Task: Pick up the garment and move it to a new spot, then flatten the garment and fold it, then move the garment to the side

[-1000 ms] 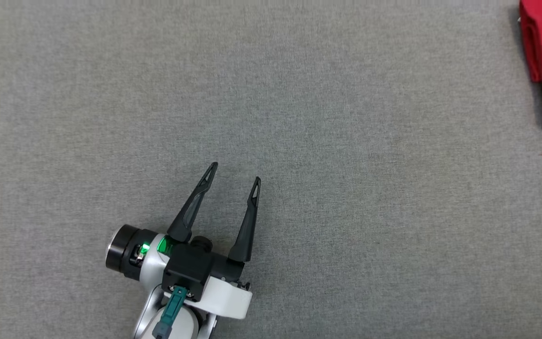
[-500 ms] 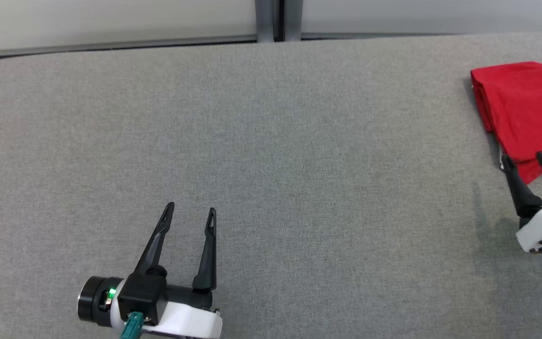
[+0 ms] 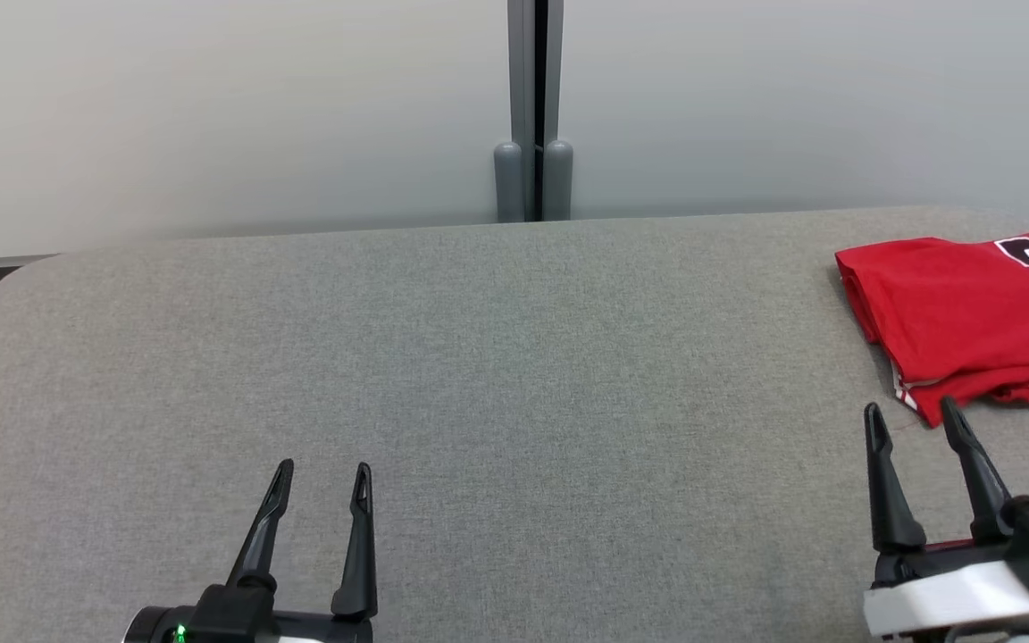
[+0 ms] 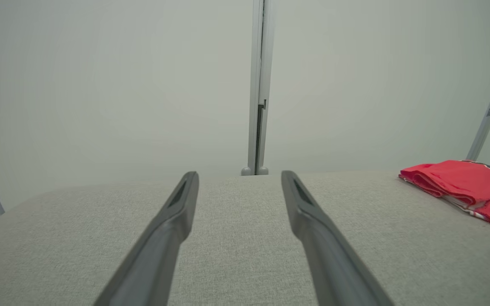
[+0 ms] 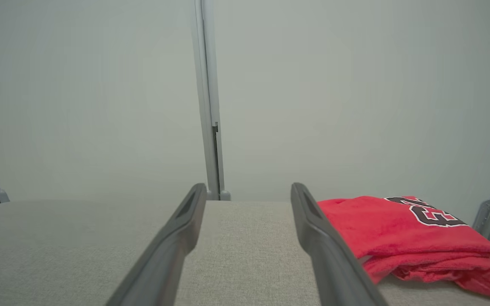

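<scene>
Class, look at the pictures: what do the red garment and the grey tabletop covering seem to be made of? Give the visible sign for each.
Red garment: soft, matte knit cloth, perhaps jersey; it lies in limp, rounded folds.
Grey tabletop covering: probably a matte woven or felt-like fabric; a fine speckled weave shows and there is no shine.

Left of the folded red garment (image 3: 952, 313) the grey surface (image 3: 514, 357) lies open for passing, while just behind the garment stands a pale wall (image 3: 791, 107).

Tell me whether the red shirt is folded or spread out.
Folded. The red shirt lies in a compact bundle with stacked layers showing along its near edge, not laid out flat.
</scene>
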Available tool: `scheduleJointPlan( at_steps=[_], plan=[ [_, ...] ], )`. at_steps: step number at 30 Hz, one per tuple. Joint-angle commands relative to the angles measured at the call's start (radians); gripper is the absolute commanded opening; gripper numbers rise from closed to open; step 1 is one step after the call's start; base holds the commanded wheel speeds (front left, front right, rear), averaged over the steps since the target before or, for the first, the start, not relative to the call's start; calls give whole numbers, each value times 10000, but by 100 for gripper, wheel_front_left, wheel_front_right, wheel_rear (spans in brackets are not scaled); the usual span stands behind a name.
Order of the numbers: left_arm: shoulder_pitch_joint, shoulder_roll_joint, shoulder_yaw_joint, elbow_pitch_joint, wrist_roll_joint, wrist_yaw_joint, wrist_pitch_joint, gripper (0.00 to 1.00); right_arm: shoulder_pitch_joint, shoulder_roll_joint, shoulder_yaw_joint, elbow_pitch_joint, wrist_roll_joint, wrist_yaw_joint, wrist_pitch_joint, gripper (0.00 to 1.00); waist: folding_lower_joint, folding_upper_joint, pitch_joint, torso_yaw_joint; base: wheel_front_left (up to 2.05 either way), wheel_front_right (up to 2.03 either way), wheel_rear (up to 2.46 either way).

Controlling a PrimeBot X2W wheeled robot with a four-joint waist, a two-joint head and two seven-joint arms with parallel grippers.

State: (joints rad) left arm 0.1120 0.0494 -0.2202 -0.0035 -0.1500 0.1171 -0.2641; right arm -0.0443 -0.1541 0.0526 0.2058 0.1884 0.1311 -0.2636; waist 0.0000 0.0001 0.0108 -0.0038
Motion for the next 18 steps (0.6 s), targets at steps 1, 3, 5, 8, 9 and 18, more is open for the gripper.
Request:
scheduleJointPlan(
  at_steps=[1,3,5,8,9,18],
  plan=[
    [142,34,65,-35,0,37,1,100,386,185,-77,-435,-304,-10,-3,100,0,-1,-205,75,0,0,0],
    [281,30,87,-56,11,-7,3,100,779,363,-74,-871,-498,-10,-5,100,0,-1,-319,100,0,0,0],
    [402,33,125,-78,20,-22,1,100,1120,483,-72,-1074,-564,-12,-3,100,0,-1,-405,129,0,0,0],
    [585,33,169,-80,0,-26,1,100,1456,560,165,-1074,-563,-10,-5,100,0,-1,-514,172,0,0,0],
    [631,31,177,-70,-13,-46,1,100,1517,551,268,-1056,-498,-10,-5,100,0,-1,-538,188,0,0,0],
    [689,32,60,-44,118,-186,3,100,1619,420,542,-1011,-219,-10,-6,100,0,-1,-611,383,0,0,0]
  ],
)
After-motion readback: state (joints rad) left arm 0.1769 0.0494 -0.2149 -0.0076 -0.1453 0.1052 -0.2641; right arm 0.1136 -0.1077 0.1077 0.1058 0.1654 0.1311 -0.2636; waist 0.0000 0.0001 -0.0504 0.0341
